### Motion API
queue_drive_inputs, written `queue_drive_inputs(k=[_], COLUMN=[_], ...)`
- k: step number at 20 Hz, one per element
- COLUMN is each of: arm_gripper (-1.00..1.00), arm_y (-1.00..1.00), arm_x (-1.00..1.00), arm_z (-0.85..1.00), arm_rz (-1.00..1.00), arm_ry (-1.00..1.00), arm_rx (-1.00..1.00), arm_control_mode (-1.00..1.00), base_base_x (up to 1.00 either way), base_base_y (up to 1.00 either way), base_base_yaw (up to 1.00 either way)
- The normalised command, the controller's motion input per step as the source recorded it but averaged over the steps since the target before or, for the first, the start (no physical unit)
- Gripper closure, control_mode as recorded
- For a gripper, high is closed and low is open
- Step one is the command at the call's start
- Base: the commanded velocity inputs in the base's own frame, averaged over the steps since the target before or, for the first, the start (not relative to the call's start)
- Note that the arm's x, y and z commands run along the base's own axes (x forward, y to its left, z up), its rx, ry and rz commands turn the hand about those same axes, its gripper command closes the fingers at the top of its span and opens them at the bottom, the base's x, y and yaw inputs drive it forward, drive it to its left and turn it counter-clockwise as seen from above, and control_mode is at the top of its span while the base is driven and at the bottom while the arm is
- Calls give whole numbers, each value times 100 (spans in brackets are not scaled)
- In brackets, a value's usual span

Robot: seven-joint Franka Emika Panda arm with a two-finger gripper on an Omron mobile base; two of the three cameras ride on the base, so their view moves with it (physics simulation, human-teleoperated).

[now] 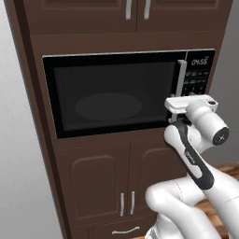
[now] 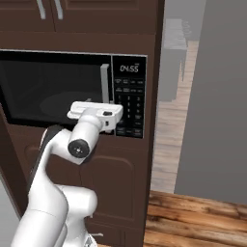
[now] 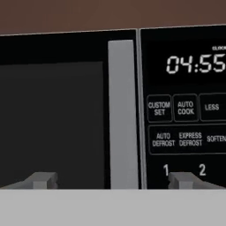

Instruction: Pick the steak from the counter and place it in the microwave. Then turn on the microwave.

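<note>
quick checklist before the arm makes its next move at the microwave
1. Microwave door shut: ok, it sits flush with the frame.
2. Gripper jaws open and empty: ok, the fingertips stand wide apart with nothing between them.
3. Gripper facing the front panel: ok, the handle stands between the tips in the hand view.
4. Upper part of keypad within view and unobstructed: ok, buttons and display read clearly.
5. Steak inside the microwave: cannot tell, the dark glass shows just a faint turntable.
6. Start button located: cannot tell, the hand view cuts off the lower keys.
</note>
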Motion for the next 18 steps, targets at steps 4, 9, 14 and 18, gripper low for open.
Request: queue_drive_inputs(k=[4, 9, 14, 18], arm_gripper=[-100, -100, -100, -100], arm_y=[-14, -14, -2, 0], arm_x=[34, 32, 23, 20], arm_z=[0, 0, 0, 0], arm_rz=[0, 0, 0, 0], arm_ry=[0, 0, 0, 0], arm_rx=[5, 4, 1, 0], arm_control_mode=[-100, -100, -100, -100], base_base_x=[0, 0, 0, 0], base_base_y=[0, 0, 0, 0], base_base_yaw=[0, 0, 0, 0])
